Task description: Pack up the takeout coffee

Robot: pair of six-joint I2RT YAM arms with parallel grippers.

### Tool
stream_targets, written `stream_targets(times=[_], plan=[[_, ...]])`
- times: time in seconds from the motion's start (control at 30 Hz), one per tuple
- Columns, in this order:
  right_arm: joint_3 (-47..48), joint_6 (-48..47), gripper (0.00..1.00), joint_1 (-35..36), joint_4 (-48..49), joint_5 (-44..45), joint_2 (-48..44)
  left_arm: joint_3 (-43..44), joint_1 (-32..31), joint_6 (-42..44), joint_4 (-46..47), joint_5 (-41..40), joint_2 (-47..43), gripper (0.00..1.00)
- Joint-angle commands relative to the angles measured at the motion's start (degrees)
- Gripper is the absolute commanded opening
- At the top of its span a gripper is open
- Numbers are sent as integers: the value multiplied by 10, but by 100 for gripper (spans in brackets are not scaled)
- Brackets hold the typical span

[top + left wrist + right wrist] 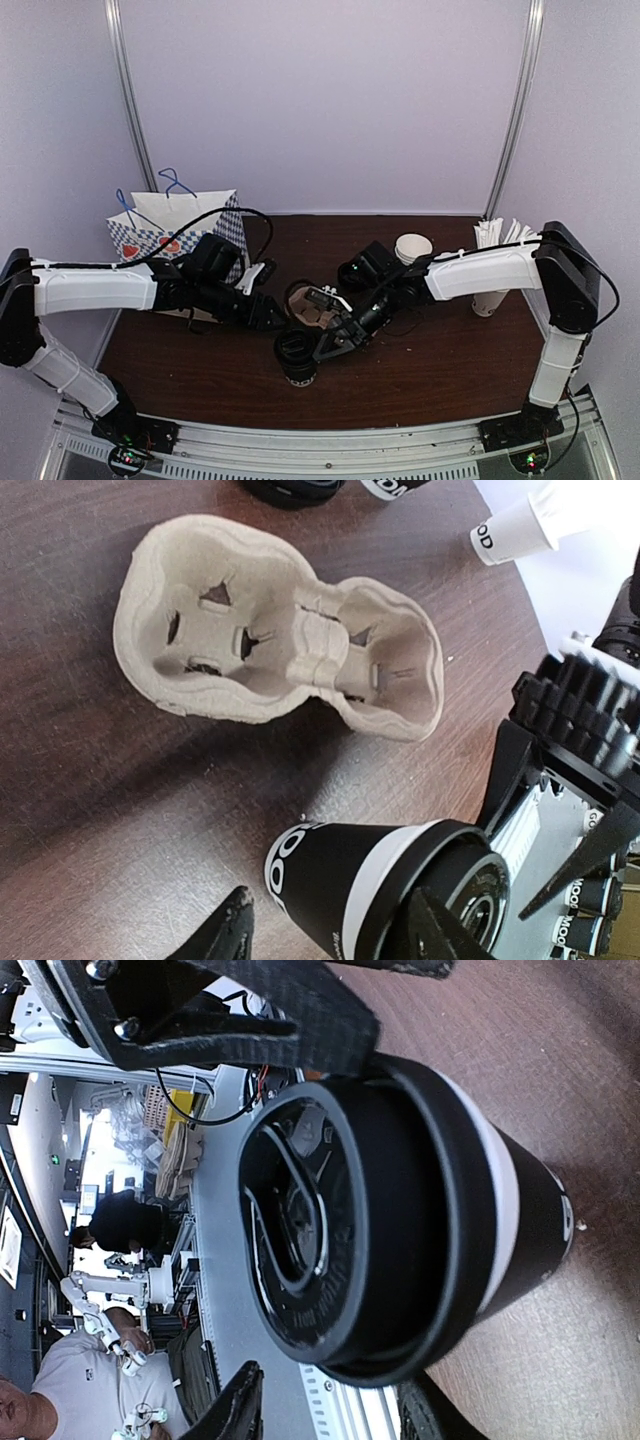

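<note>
The takeout coffee (297, 357), a black paper cup with a black lid, stands on the brown table just in front of both grippers. In the left wrist view the takeout coffee (370, 885) sits low between my left gripper's spread fingers (228, 932), not touching them. My left gripper (275, 318) is open. My right gripper (327, 345) is open beside the lid. In the right wrist view the lid (330, 1210) fills the frame, its lower rim between the spread fingers (238, 1408). A pulp two-cup carrier (280, 640) lies empty just behind the cup.
A white and blue gift bag (178, 232) stands at the back left. A stack of lidless cups (413, 248) and a white cup of straws (490, 270) stand at the back right. The two grippers are close together at the takeout coffee's lid.
</note>
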Motion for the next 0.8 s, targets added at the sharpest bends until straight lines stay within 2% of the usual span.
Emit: stream_targets(times=[0.0, 0.27, 0.77], plan=[[30, -16, 47, 12, -12, -6, 16, -9, 4, -3, 26, 20, 16, 53], [47, -30, 43, 14, -40, 16, 29, -17, 4, -6, 28, 25, 19, 49], [74, -31, 43, 12, -82, 57, 76, -83, 4, -47, 44, 13, -24, 43]])
